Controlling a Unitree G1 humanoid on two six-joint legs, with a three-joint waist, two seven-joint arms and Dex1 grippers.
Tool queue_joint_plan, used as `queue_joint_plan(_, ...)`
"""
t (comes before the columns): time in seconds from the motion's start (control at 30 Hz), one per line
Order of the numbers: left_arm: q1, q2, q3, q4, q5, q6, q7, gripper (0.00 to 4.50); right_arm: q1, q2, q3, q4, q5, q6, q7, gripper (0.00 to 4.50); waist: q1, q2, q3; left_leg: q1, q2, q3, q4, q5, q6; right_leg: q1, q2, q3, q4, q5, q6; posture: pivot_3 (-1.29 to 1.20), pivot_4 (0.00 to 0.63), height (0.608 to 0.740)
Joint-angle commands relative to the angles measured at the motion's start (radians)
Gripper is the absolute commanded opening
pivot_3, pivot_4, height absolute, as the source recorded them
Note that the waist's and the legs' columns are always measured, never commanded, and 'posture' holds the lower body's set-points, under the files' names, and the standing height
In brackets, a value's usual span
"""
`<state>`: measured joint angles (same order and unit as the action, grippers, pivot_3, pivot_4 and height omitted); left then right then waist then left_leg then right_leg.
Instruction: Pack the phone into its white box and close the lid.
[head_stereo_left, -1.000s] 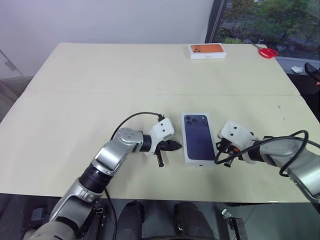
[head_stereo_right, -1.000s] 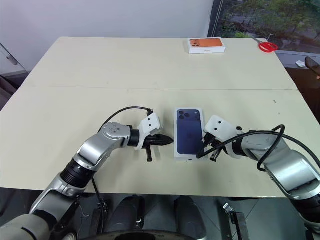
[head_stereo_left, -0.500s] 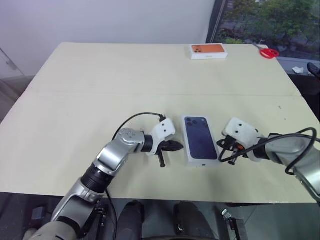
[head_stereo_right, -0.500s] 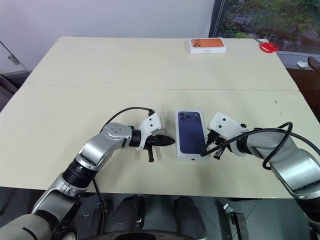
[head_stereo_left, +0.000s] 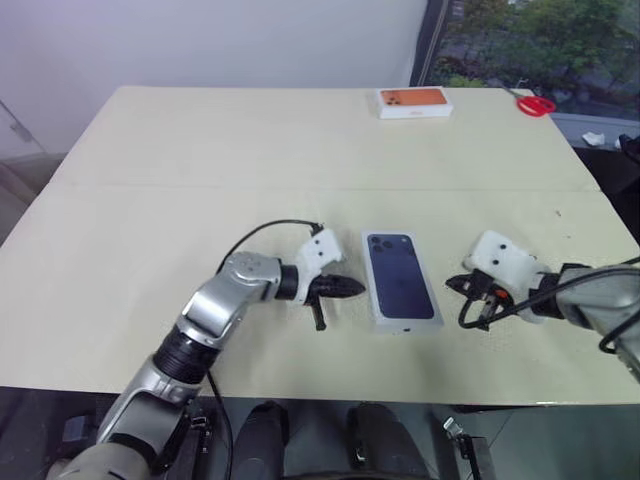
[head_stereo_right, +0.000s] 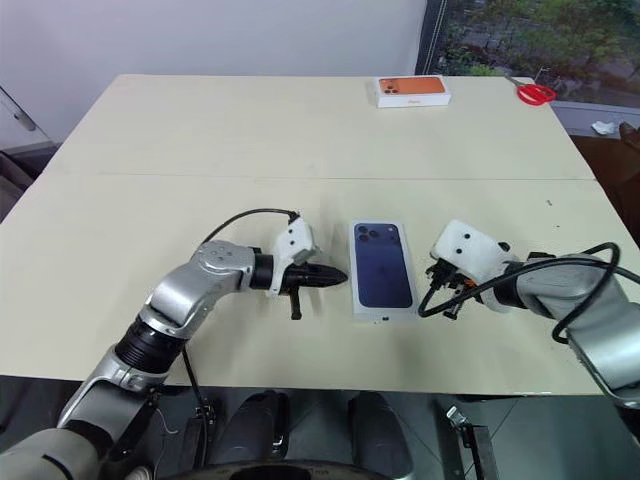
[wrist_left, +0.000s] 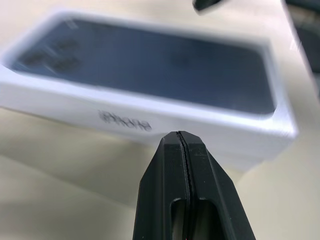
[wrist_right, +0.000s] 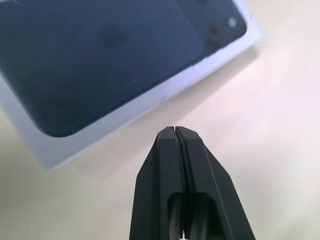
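With the lid (head_stereo_left: 403, 279) on the white box in the middle of the table (head_stereo_left: 200, 160), both our left gripper (head_stereo_left: 356, 290) and right gripper (head_stereo_left: 453, 285) pressed together and empty beside it, we could knock it askew.

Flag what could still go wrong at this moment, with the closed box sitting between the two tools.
1. The left tool, shut, points at the side of the lid, the white box top printed with a dark blue phone; a stray sweep could shove the box.
2. The right tool, also shut, sits close on the other side; same hazard.
3. Whether the lid is fully seated cannot be told.
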<state>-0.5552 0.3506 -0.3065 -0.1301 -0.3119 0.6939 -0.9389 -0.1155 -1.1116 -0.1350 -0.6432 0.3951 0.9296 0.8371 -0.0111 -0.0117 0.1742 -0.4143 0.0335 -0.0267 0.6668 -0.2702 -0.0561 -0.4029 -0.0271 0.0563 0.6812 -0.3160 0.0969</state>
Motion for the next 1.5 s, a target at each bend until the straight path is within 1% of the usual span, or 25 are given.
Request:
queue_joint_plan(0.03,-0.075,-0.039,0.047,0.015,-0.027,-0.005,0.031,0.00,0.039,0.002,-0.065,-0.097,0.076,-0.017,0.059,0.03,0.005,0.000,0.000,0.000,0.000,0.000,0.000,0.000,0.000,0.001,0.000,0.000,0.000,0.000,0.000,0.00,0.150,0.731)
queue_joint_plan(0.1,-0.111,-0.066,0.012,0.064,0.011,-0.023,0.056,0.00,0.068,0.009,-0.040,-0.131,0.091,-0.017,0.064,0.03,0.008,0.000,0.000,0.001,0.000,-0.001,0.001,0.000,0.000,0.003,0.000,-0.002,-0.001,0.000,0.000,0.00,0.150,0.731)
queue_joint_plan(0.2,-0.139,-0.095,-0.044,0.111,0.045,-0.025,0.064,0.00,0.094,0.020,0.015,-0.150,0.074,-0.013,0.031,0.03,0.005,0.000,0.000,0.005,-0.001,-0.001,0.000,0.000,0.000,0.008,-0.001,-0.002,-0.003,-0.001,0.001,0.00,0.150,0.731)
queue_joint_plan(0.3,-0.150,-0.103,-0.111,0.144,0.094,-0.019,0.066,0.00,0.125,0.018,0.064,-0.142,0.039,-0.018,-0.002,0.03,0.000,0.000,0.000,0.006,-0.001,-0.001,0.000,0.000,0.000,0.009,0.000,-0.002,-0.003,-0.001,0.001,0.00,0.150,0.731)
queue_joint_plan(0.37,-0.143,-0.106,-0.149,0.154,0.104,0.005,0.057,0.00,0.149,0.015,0.092,-0.129,0.008,-0.024,-0.023,0.03,-0.002,0.000,0.000,0.006,-0.001,-0.001,0.000,0.000,0.000,0.008,0.000,-0.002,-0.003,-0.001,0.001,0.00,0.150,0.731)
queue_joint_plan(0.5,-0.132,-0.103,-0.186,0.167,0.125,0.010,0.053,0.00,0.160,0.020,0.122,-0.105,-0.025,-0.028,-0.052,0.03,-0.001,-0.002,-0.001,0.009,-0.001,-0.002,0.000,0.000,0.000,0.011,0.000,-0.002,-0.003,-0.001,0.001,0.00,0.150,0.731)
queue_joint_plan(0.6,-0.118,-0.099,-0.189,0.166,0.131,0.007,0.054,0.00,0.161,0.031,0.121,-0.102,-0.029,-0.032,-0.063,0.03,-0.002,-0.003,-0.002,0.011,-0.001,-0.002,0.000,0.000,0.000,0.014,0.000,-0.002,-0.003,-0.001,0.001,0.00,0.150,0.731)
queue_joint_plan(0.83,-0.090,-0.092,-0.111,0.171,0.110,0.021,0.093,0.00,0.130,0.042,0.075,-0.103,-0.005,-0.047,-0.056,0.03,-0.002,-0.004,-0.003,0.011,-0.001,-0.002,0.000,0.000,0.000,0.014,0.000,-0.002,-0.003,-0.001,0.001,0.00,0.150,0.731)
queue_joint_plan(0.93,-0.085,-0.094,-0.088,0.217,0.132,-0.001,0.135,0.00,0.111,0.044,0.070,-0.098,0.005,-0.044,-0.051,0.03,-0.001,-0.004,-0.003,0.011,-0.001,-0.002,0.000,0.000,0.000,0.014,0.000,-0.002,-0.003,-0.001,0.001,0.00,0.150,0.731)
queue_joint_plan(1.03,-0.117,-0.149,-0.033,0.310,0.137,0.003,0.226,0.00,0.106,0.043,0.074,-0.091,0.005,-0.049,-0.044,0.03,0.002,-0.004,-0.003,0.011,-0.001,-0.002,0.000,0.000,0.000,0.014,0.000,-0.002,-0.003,-0.001,0.001,0.00,0.150,0.731)
queue_joint_plan(1.23,-0.155,-0.221,0.030,0.376,0.103,0.018,0.271,0.00,0.104,0.047,0.082,-0.090,0.005,-0.058,-0.042,0.03,0.001,-0.004,-0.003,0.010,-0.001,-0.002,0.000,0.000,0.000,0.014,0.000,-0.002,-0.003,-0.001,0.001,0.00,0.150,0.731)
queue_joint_plan(1.3,-0.154,-0.236,0.077,0.362,0.074,0.021,0.279,0.00,0.100,0.055,0.072,-0.091,0.004,-0.061,-0.051,0.03,0.000,-0.004,-0.003,0.010,-0.001,-0.002,0.000,0.000,0.000,0.014,0.000,-0.002,-0.003,-0.001,0.001,0.00,0.150,0.731)
queue_joint_plan(1.37,-0.132,-0.225,0.156,0.298,0.024,-0.005,0.276,0.00,0.075,0.098,0.041,-0.071,-0.010,-0.085,-0.095,0.03,-0.005,-0.004,-0.003,0.010,-0.001,-0.002,0.000,0.000,0.000,0.013,0.000,-0.002,-0.003,-0.001,0.001,0.00,0.150,0.731)
queue_joint_plan(1.43,-0.099,-0.195,0.215,0.229,-0.007,-0.035,0.267,0.00,0.040,0.146,0.019,-0.044,-0.021,-0.095,-0.141,0.03,-0.009,-0.003,-0.002,0.010,0.000,-0.002,-0.001,0.000,0.000,0.011,0.000,-0.001,-0.002,-0.001,0.001,0.00,0.150,0.731)
queue_joint_plan(1.5,-0.051,-0.137,0.259,0.150,-0.019,-0.055,0.257,0.00,0.002,0.196,0.000,0.007,-0.032,-0.110,-0.187,0.03,-0.007,-0.003,-0.002,0.009,0.000,-0.003,-0.001,0.000,0.000,0.010,0.000,-0.001,-0.001,-0.001,0.001,0.00,0.150,0.731)
